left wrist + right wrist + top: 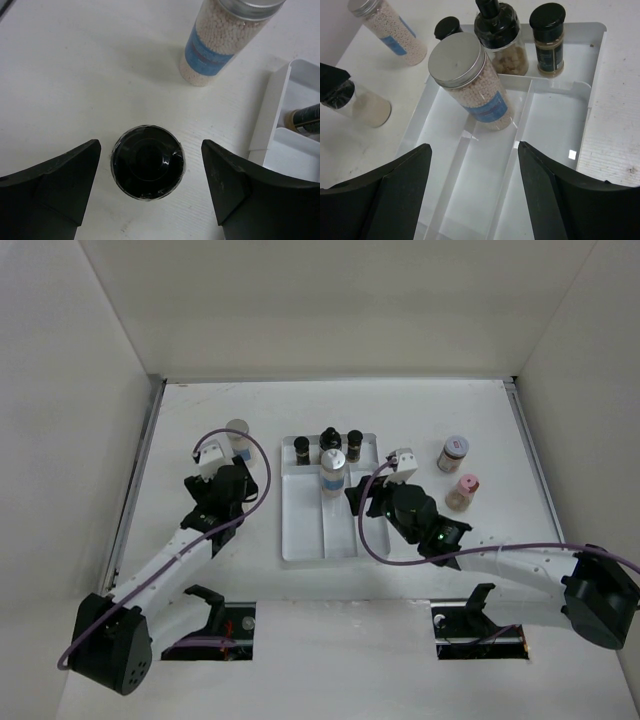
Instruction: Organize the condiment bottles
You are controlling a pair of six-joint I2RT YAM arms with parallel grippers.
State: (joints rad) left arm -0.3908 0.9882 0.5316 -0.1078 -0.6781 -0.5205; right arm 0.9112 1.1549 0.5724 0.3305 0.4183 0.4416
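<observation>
A bottle with a black cap (147, 162) stands upright on the table between the fingers of my left gripper (151, 150), which is open around it without touching; this gripper (236, 480) is left of the white tray (300, 540). A pale silver-capped bottle (220, 40) stands just beyond it. My right gripper (472, 150) is open and empty over the tray's middle compartment, near another silver-capped bottle (470, 80) standing there. Three dark bottles (331, 440) stand in the tray's far compartment. A lavender-capped bottle (453, 453) and a pink-capped bottle (463, 490) stand on the table to the right.
The tray's near wall (270, 115) is close to my left gripper on its right. The tray's dividers (515, 145) run under my right gripper. White walls enclose the table (200, 410) on three sides.
</observation>
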